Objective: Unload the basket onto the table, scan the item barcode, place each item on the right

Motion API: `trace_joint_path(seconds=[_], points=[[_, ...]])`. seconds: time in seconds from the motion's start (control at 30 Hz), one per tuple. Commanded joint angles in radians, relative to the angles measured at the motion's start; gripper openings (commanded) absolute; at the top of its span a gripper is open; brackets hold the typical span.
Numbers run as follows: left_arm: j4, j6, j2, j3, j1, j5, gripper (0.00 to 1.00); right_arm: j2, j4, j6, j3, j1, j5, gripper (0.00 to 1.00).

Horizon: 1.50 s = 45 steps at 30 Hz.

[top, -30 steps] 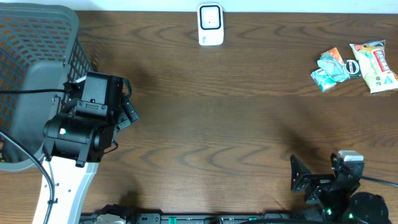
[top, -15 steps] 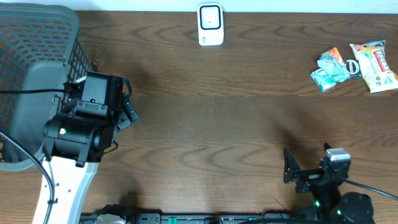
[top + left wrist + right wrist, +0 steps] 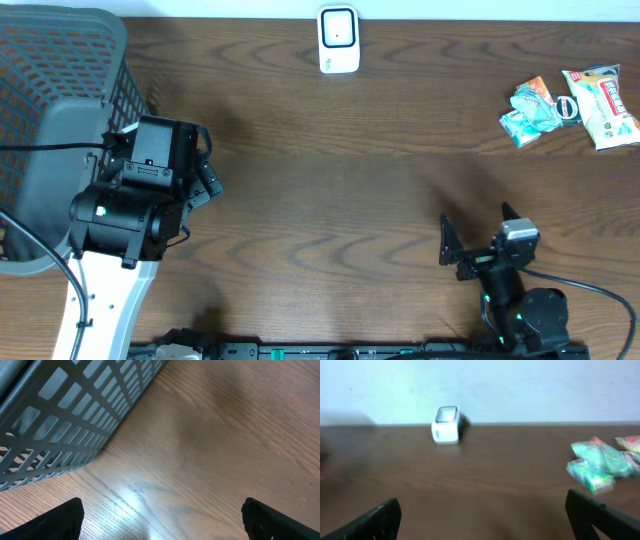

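Dark wood table (image 3: 330, 190), pale wall behind. Teal snack packets (image 3: 528, 112) far right, touching cream packet (image 3: 600, 106) on their right; also seen blurred in right wrist view (image 3: 595, 465). White scanner (image 3: 338, 40) upright at far centre edge, well apart from packets. Right gripper (image 3: 480, 235) near right, fingers spread wide, empty, pointed toward far side. Left gripper (image 3: 160, 525) at left, fingers wide apart, empty, above bare wood just beside grey mesh basket (image 3: 60, 60) in far left corner.
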Motion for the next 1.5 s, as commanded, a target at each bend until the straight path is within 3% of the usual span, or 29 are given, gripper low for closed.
trace_joint_path(seconds=[0.0,0.17,0.43,1.47], points=[[-0.004,-0.004,-0.001,0.002,0.005,-0.02,1.0,-0.009,0.096,-0.072,-0.066,-0.006,-0.066,0.99],[-0.004,-0.004,-0.001,0.002,0.005,-0.02,1.0,-0.009,0.255,-0.08,-0.172,-0.006,-0.072,0.99],[-0.004,-0.004,-0.001,0.002,0.005,-0.02,1.0,-0.009,0.185,-0.077,-0.171,-0.035,-0.045,0.99],[-0.004,-0.004,-0.001,0.002,0.005,-0.02,1.0,-0.009,0.184,-0.113,-0.171,-0.129,-0.012,0.99]])
